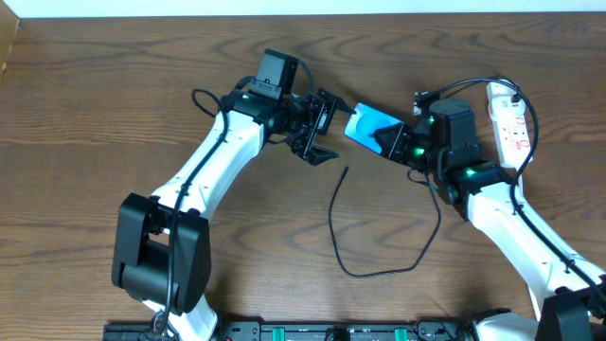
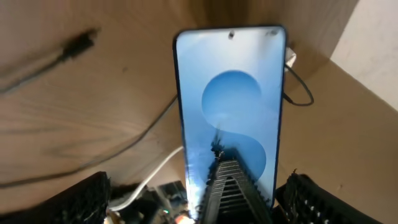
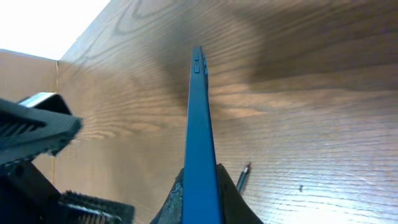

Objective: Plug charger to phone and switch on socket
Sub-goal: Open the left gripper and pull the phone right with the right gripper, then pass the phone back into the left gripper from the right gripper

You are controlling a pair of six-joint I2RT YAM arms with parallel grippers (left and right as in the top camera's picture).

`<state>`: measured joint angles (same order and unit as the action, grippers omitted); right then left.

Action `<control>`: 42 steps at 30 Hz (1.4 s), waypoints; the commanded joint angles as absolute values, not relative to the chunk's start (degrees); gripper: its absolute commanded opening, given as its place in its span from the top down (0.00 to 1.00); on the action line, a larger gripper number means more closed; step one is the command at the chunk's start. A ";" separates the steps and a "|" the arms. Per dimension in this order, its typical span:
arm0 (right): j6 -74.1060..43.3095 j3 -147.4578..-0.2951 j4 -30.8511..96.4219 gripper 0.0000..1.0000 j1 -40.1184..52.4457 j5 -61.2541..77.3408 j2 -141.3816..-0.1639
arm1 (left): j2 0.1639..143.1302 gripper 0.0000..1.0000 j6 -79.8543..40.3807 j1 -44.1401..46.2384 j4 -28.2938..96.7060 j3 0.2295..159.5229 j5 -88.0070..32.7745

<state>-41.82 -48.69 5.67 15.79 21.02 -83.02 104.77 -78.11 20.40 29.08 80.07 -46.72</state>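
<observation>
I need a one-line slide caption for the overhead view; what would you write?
Right jaws hold the phone, left jaws open beside it, charger cable loose on the table.

A brown wood-grain table (image 1: 95, 142) fills the overhead view, its grain running side to side. A white strip (image 1: 284, 7) borders its far edge. Even light gives the wood a dull sheen.

overhead facing down, both wrist views close on phone (image 2: 230, 106)

The phone (image 2: 230, 106) has a glossy screen, the table (image 1: 95, 114) grained matt wood, the socket (image 1: 508, 118) smooth plastic.
</observation>
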 commanded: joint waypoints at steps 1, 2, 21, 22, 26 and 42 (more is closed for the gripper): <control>-41.10 -49.60 4.99 0.99 14.06 22.83 -82.63 | 103.18 0.12 -65.52 17.28 28.97 80.86 -48.66; -41.21 -49.60 4.89 0.99 13.72 23.42 -82.63 | 103.18 0.11 -62.98 16.32 28.99 80.86 -49.04; -87.37 -49.60 -16.49 0.99 14.11 28.86 -82.63 | 103.18 0.11 -78.43 4.21 17.02 80.86 -49.06; -90.54 -49.60 -16.97 0.99 14.33 28.82 -82.63 | 103.18 0.11 -80.53 4.34 16.56 80.86 -49.06; -99.70 -49.60 -16.99 0.99 15.07 28.77 -82.63 | 103.18 0.11 -83.72 5.15 13.10 80.86 -48.84; -108.44 -49.60 -20.43 0.99 19.55 26.28 -82.63 | 103.18 0.11 -83.74 11.75 9.28 80.86 -42.37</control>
